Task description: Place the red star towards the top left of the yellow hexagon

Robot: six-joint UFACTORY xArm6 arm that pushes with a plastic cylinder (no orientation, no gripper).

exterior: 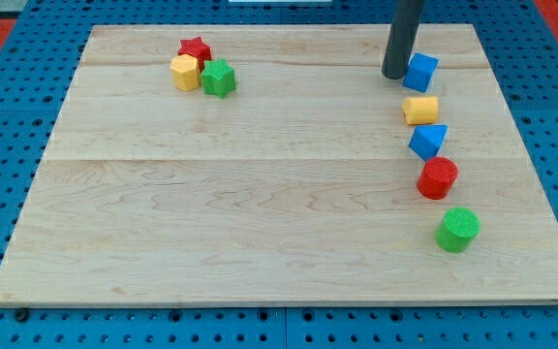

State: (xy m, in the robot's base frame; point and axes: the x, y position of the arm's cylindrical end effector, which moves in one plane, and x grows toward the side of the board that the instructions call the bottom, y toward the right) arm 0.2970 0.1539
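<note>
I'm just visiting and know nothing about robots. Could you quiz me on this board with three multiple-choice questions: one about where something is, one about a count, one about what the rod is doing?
1. Where is the red star relative to the yellow hexagon?
A. Directly above it and slightly to the right, touching
B. Far below it
C. Across the board from it

2. How many blocks stand in the column down the view's right side?
A. Three
B. Five
C. Seven

3. Where is my tip?
A. Against the red star
B. In the board's middle, far from every block
C. Just left of the blue cube

Answers:
1 A, the star sits at the hexagon's upper edge, beside the green star.
2 B, blue cube, yellow cylinder, blue triangle, red cylinder, green cylinder.
3 C, the rod ends beside that cube, far from the star.
</note>
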